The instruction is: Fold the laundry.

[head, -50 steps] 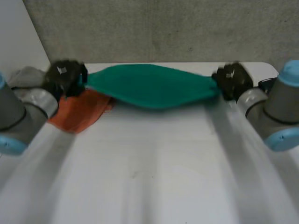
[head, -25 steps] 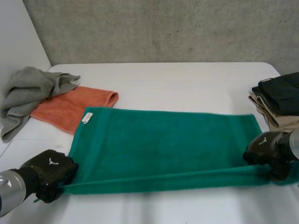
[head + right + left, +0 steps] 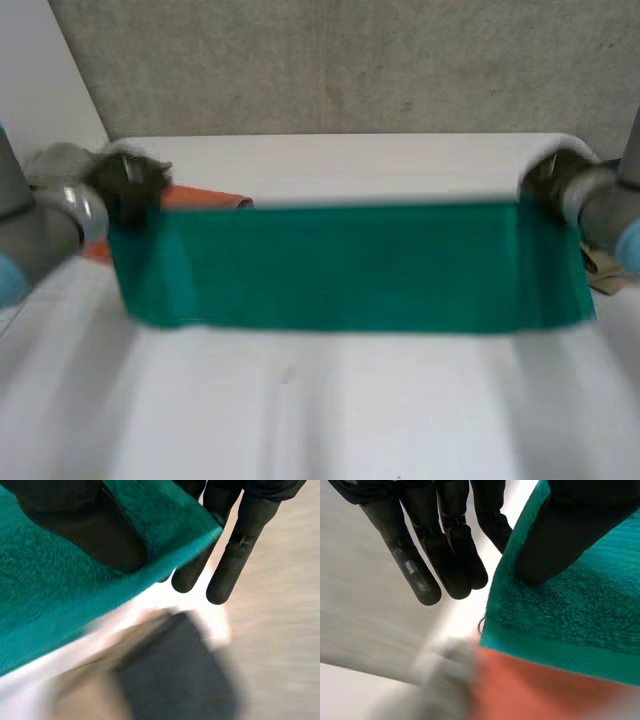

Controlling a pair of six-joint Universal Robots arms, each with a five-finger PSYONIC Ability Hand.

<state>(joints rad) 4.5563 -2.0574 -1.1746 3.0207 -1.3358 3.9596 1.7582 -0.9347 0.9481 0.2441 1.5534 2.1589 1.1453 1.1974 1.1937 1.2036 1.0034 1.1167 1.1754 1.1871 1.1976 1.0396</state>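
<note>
Green towel [image 3: 350,265] is hanging stretched above the white table [image 3: 330,420], its long axis running from 9 to 3 o'clock. Left hand [image 3: 128,180] is pinching the upper 9 o'clock corner under its thumb, and right hand [image 3: 552,180] is pinching the 3 o'clock corner likewise, each equally near.

Left arm [image 3: 40,225] and right arm [image 3: 612,210] both extended forward, spread wide, hands roughly level. Left hand [image 3: 128,182]: thumb pressed onto one upper corner of green towel [image 3: 350,265], pinching it against nearly straight fingers. Right hand [image 3: 553,180]: same pinch at opposite upper corner, fingers straight behind the cloth
</note>
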